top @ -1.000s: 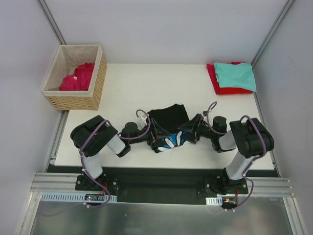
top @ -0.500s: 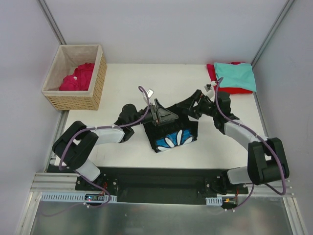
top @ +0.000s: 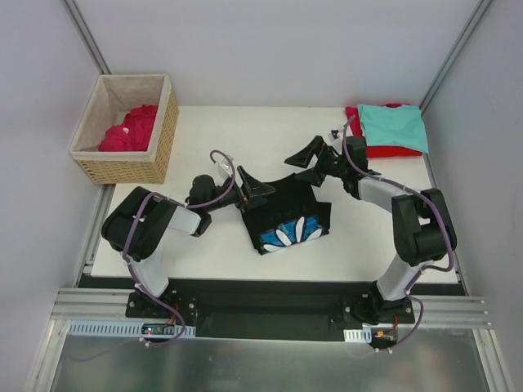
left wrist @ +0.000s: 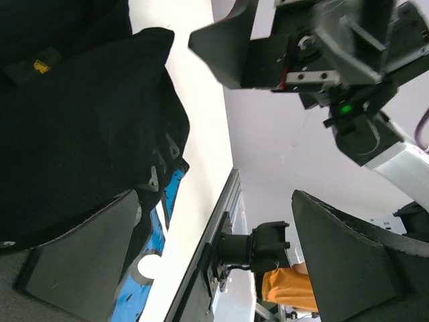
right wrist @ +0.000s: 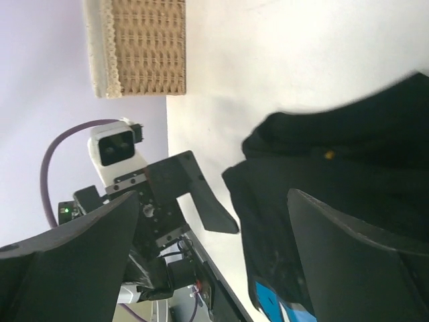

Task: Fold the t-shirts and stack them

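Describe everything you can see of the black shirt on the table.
The black shirt is soft cloth, folded into a rough square, lying flat near the middle of the white table. A blue patch with white petals shows along its near edge, and the wrist views show a small yellow tag. The left claw and right claw hover open at its far corners, neither gripping it.

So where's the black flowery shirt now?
In the overhead view the black shirt lies folded at the centre of the table, its far edge by the left gripper and right gripper.
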`<state>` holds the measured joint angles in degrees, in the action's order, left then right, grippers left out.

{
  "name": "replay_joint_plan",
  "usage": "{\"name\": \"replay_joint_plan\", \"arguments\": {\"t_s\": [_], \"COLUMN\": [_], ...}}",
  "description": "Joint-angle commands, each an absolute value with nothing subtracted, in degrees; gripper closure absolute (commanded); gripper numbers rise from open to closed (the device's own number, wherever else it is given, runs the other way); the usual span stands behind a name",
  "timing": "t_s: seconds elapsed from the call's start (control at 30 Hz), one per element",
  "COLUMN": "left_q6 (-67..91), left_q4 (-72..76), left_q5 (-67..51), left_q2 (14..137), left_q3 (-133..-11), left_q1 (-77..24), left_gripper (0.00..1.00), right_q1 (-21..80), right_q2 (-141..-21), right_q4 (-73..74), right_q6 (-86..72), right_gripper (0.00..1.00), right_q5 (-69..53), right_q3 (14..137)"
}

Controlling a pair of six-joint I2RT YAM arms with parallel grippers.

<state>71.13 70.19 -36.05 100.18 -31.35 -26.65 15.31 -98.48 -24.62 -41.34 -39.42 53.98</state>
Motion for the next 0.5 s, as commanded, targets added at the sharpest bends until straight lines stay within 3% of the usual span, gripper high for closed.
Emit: {"name": "replay_joint_plan", "arguments": {"t_s": [0.0,0.47], "left_q6": [69.2,71.1], "left_q4": [74.3,79.8], "left_q5": [-39.0,-39.6], "left_q2": [99.3,106.5], "left_q3": [-33.6,-33.0], "left_q1": [-26.5,-25.1], "left_gripper": [0.01,0.01], "right_q1": [17.8,19.5], "right_q2": [-96.8,-107.9], "right_q4": [-21.9,-28.2], "right_q6": [-39.6,-41.1], "right_gripper": [0.03,0.03], "right_q5": [-38.2,-38.2], "right_q3": [61.3,60.6]}}
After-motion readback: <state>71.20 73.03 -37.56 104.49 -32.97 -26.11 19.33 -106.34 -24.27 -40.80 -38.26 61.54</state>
